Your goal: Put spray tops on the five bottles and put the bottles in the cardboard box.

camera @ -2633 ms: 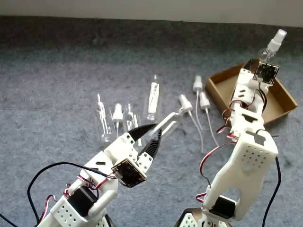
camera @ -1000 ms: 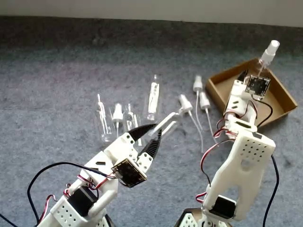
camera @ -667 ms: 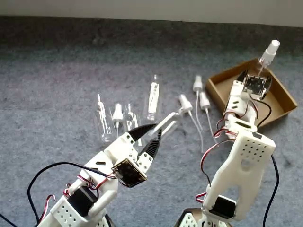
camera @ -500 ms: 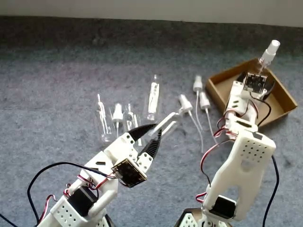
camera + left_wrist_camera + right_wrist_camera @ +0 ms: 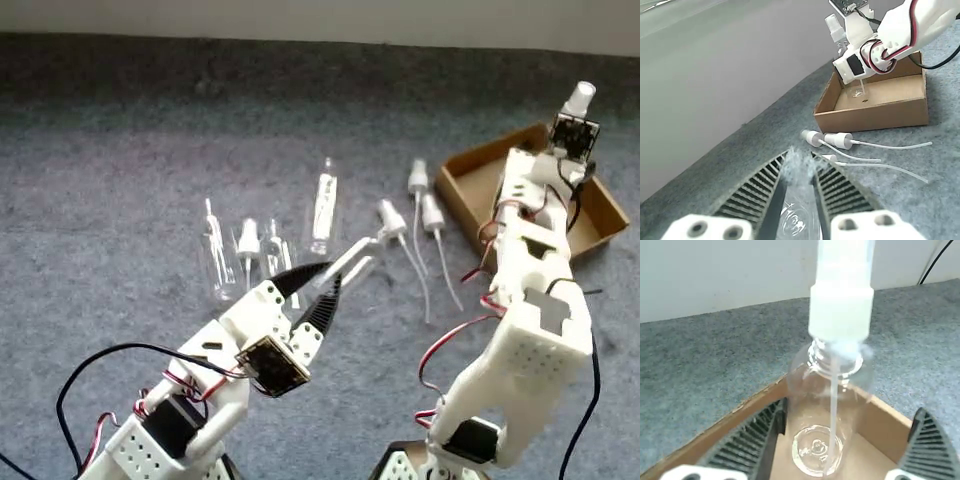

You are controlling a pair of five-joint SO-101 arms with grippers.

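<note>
**Right gripper** (image 5: 844,452): open. The jaws are spread wide on either side of the clear plastic bottle with a white spray top (image 5: 832,405), and neither jaw visibly touches it. This capped bottle stands upright inside the shallow brown cardboard box (image 5: 472,188), which lies at the far right corner of the grey carpeted tabletop (image 5: 120,150).

**Left gripper** (image 5: 800,162): closed on an uncapped clear plastic bottle (image 5: 799,210). It grips the bottle by the body, over the near middle of the tabletop, with the neck pointing towards the box.

**Remaining parts:** Three loose white spray tops with long thin dip tubes (image 5: 431,208) lie just beside the left wall of the box. The other clear bottles (image 5: 323,205) are near the centre of the tabletop, all lying flat.

**Handling notes (judgement):**
- The bottles appear light, thin-walled and smooth. An upright bottle will probably tip at a slight knock.
- Take hold of a bottle at mid-body, across its width, using moderate force so the wall does not buckle or slip.
- The spray tops appear rigid at the head and collar, while the dip tube looks thin and flexible.
- Grip a spray top at the collar, never by the tube.
- The tube must enter the narrow bottle neck first, so alignment is the likely point of failure.
</note>
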